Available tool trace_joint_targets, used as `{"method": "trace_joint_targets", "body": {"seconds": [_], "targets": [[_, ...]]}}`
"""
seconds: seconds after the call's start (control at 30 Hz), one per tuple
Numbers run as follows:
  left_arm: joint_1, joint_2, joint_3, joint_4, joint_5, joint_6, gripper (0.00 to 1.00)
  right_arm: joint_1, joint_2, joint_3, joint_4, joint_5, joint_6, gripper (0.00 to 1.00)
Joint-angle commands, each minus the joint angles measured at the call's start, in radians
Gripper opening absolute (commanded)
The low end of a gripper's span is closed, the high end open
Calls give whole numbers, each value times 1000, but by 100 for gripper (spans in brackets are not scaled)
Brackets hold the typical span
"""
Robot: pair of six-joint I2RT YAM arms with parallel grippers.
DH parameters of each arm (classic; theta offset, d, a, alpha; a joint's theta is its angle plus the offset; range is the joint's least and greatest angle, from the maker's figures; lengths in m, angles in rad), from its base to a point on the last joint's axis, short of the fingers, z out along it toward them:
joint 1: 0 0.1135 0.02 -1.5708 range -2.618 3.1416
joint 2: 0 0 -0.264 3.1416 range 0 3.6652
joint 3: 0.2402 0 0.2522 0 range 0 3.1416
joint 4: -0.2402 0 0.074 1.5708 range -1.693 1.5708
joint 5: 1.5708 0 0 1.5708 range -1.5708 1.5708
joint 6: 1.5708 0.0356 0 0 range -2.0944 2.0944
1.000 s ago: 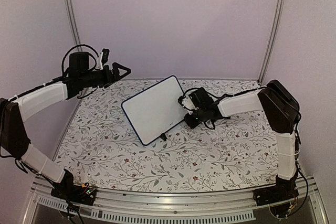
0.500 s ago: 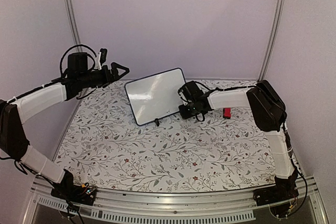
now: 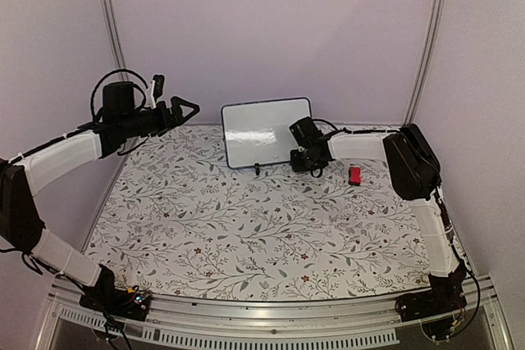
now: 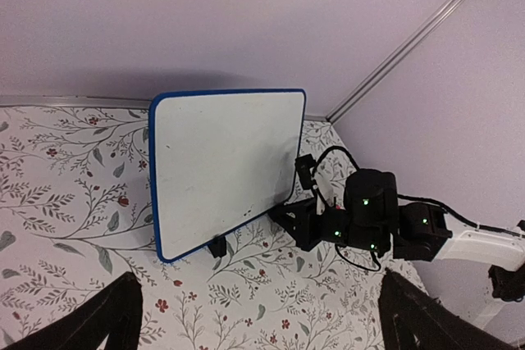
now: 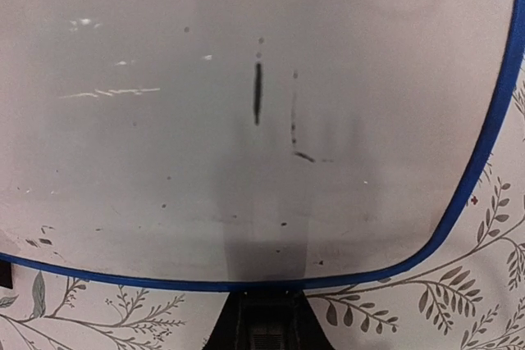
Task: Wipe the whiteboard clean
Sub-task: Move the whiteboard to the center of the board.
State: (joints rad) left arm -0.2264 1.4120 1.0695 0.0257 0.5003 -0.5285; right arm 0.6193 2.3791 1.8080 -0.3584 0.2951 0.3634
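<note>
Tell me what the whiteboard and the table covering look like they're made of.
The whiteboard: smooth glossy white panel, probably coated or melamine, since lights reflect off it and marker traces smear; its blue rim looks like plastic. The table covering: matte floral print, likely cloth or vinyl; can't tell which.

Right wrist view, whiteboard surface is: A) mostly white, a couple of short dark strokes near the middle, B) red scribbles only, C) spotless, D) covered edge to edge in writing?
A: the whiteboard is almost all white, with one short vertical dark stroke and a fainter thin line just to its right.
</note>
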Motion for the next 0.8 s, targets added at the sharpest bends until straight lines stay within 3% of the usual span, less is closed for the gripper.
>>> {"method": "trace_joint_targets", "body": {"seconds": [0.0, 0.23, 0.53, 0.67, 0.73, 0.77], "targets": [[13, -27, -14, 29, -9, -2, 100, -39, 62, -4, -99, 98, 77, 5], [13, -25, -17, 32, -11, -11, 100, -39, 42, -38, -107, 91, 92, 26], [7, -48, -12, 23, -40, -13, 100, -33, -97, -179, -49, 80, 98, 45], [-21, -78, 24, -40, -93, 0, 100, -14, -181, -265, -18, 58, 80, 62], [-36, -86, 56, -102, -116, 3, 100, -5, -232, -317, -6, 42, 64, 75], [-42, -91, 68, -125, -118, 2, 100, -2, -253, -345, 4, 26, 52, 87]]}}
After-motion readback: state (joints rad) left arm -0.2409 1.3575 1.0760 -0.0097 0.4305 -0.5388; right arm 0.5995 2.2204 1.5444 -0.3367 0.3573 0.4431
